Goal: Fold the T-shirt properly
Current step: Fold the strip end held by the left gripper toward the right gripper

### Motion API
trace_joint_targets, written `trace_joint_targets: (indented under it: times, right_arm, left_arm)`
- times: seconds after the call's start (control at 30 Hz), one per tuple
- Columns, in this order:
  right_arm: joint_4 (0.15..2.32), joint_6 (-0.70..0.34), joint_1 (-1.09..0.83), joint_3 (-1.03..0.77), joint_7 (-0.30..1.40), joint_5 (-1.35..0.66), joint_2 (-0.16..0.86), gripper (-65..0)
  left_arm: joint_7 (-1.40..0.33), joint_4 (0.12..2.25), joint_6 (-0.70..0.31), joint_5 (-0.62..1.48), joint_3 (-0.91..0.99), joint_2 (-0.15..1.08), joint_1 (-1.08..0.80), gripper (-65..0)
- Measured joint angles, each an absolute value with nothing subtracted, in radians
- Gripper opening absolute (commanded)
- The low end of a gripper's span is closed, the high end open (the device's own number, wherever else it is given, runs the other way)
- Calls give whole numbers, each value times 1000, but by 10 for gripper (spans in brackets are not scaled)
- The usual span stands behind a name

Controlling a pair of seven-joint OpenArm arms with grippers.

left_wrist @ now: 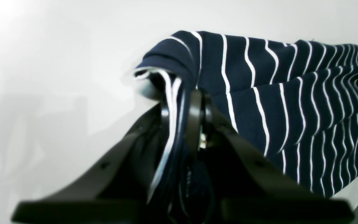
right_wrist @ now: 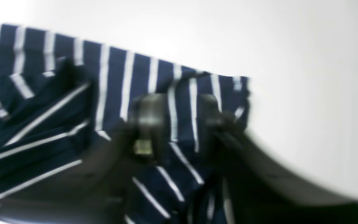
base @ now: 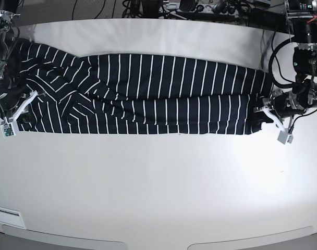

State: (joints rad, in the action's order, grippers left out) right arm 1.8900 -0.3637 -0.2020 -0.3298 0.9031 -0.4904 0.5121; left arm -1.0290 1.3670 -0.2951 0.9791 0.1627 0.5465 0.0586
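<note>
since the t-shirt (base: pixel 148 94) is soft and limp, left gripper (left_wrist: pixel 182 93) pinches its right corner; right gripper (right_wrist: pixel 176 124) is closing on the left end.

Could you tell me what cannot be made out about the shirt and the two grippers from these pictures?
- Base view: the left end effector tips are hidden by its own body and the T-shirt edge.
- Base view: the right end effector sits at the frame's edge; its tips are hidden against the dark cloth.
- Right wrist view: motion blur smears the right end effector, so the contact is unclear.
- Left wrist view: the shirt's far end is cut off by the frame.
</note>
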Motion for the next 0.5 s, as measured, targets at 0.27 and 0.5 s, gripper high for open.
trace_joint_targets:
  times: [0.27,0.5]
  right_arm:
    - [1691,-432,-209,-327,791,-429,459,-650]
    - [1488,-457,-173,-331,738,-474,464,-650]
  left_arm:
    - [-1129,1359,-408,1134,163,584,45,-650]
    - [-1234,1354,-518,1364,157,583,42,-650]
